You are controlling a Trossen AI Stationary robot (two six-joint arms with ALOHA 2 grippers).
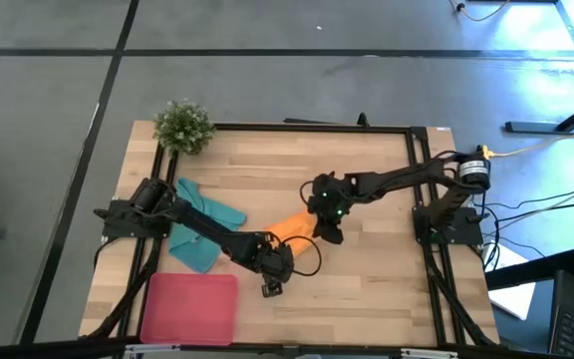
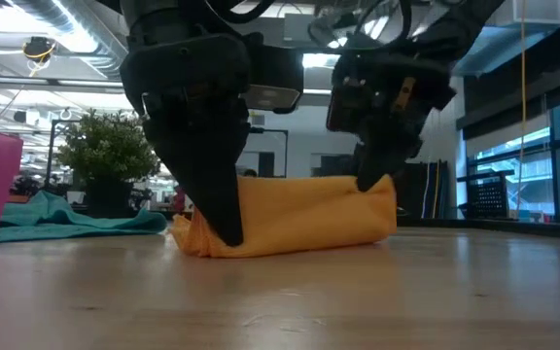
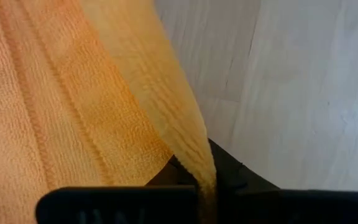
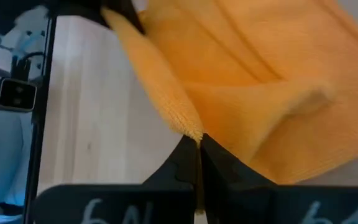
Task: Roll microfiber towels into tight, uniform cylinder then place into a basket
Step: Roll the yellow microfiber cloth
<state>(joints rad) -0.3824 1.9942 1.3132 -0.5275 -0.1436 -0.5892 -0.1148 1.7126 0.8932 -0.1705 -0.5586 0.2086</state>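
Note:
The orange towel (image 1: 292,227) lies folded over in a low bundle near the table's middle; it also shows in the low view (image 2: 290,226). My left gripper (image 2: 229,233) is shut on its left end and my right gripper (image 2: 372,180) is shut on its right end. The teal towel (image 1: 199,227) lies crumpled flat on the table at the left, under my left arm. The pink basket (image 1: 189,307) stands at the near left corner. My left gripper pinches a raised edge of the orange towel (image 3: 194,163) between its two fingers, pointing down from above at the towel's left end. The towel's underside rests on the table. My right gripper pinches a folded corner of the orange towel (image 4: 188,127) between its shut fingers, coming from above at the towel's right end (image 2: 382,194). The towel stays on the table, slack between the two grippers.
A small green potted plant (image 1: 183,126) stands at the far left corner. A black frame rail (image 1: 312,128) runs round the wooden table. Bare wood (image 1: 387,289) lies to the near right.

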